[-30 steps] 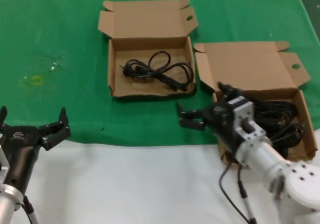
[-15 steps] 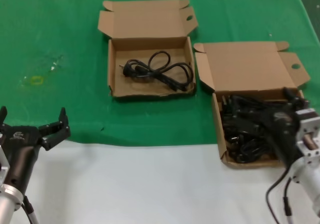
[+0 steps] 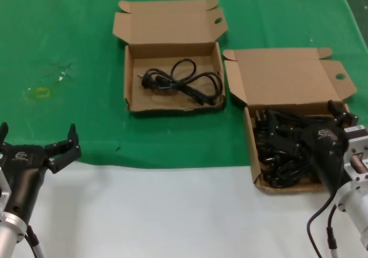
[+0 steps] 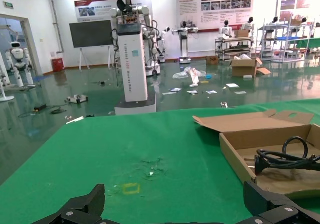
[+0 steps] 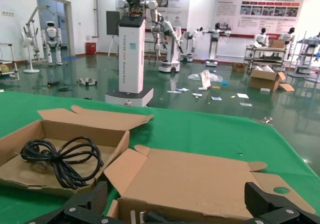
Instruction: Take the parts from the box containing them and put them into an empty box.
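A pile of black cords, the parts (image 3: 282, 146), fills the near-right cardboard box (image 3: 282, 77), whose lid stands open. My right gripper (image 3: 305, 123) hangs open just above that pile, with nothing between its fingers. In the right wrist view its fingers (image 5: 95, 199) are spread wide in front of the box lid (image 5: 200, 176), and plug prongs (image 5: 132, 217) show below. The second box (image 3: 167, 22), farther back and to the left, holds one coiled cord (image 3: 181, 80). My left gripper (image 3: 37, 133) is parked open at the table's near-left edge.
Green cloth (image 3: 69, 45) covers the table's far part and a white strip (image 3: 161, 212) runs along the near edge. A small yellow mark (image 3: 41, 92) lies on the cloth at left. The two boxes stand close together.
My right gripper has swung to the right, from in front of the gap between the boxes to above the cord pile. The left arm has not moved.
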